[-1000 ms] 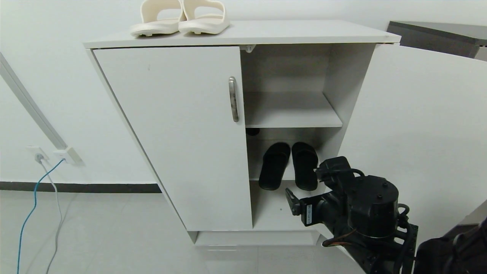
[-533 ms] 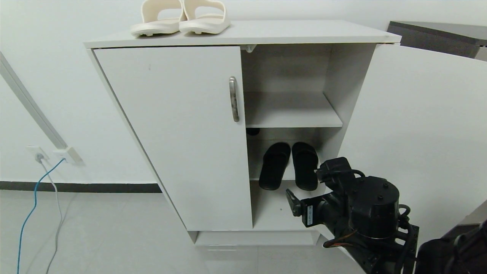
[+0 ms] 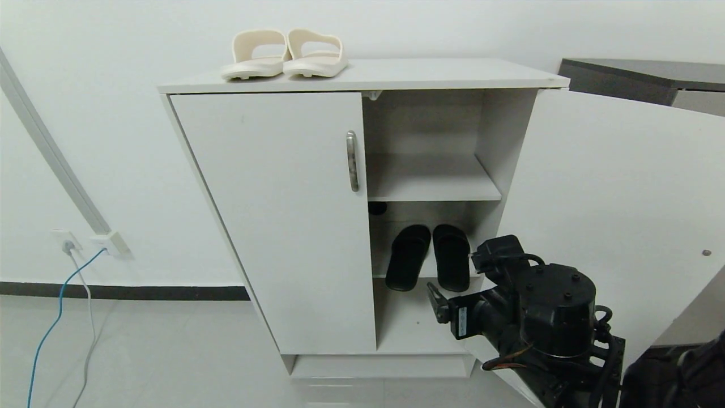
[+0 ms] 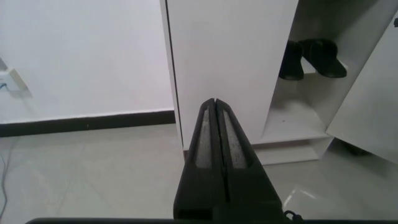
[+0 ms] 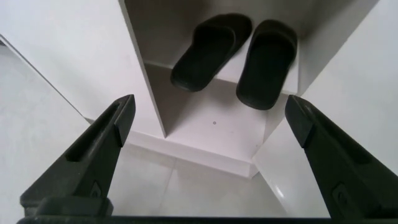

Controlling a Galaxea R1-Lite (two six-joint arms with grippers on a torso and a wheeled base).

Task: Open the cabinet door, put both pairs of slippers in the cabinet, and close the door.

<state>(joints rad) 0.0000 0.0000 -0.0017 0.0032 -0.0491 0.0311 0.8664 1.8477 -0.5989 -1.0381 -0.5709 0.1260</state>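
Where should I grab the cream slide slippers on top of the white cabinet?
Probably pinch the cream slide slippers where their inner edges meet, coming from the front and above: they lie side by side at the front edge of the white cabinet.

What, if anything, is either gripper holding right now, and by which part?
Nothing. The left gripper has its jaws shut on air; the right gripper is open and empty before the black slide slippers.

The cabinet (image 3: 266, 221) is viewed from the front and above by the head camera. The black slippers (image 5: 267, 62) beyond the jaws are shared by both wrist views, closer in the right one.
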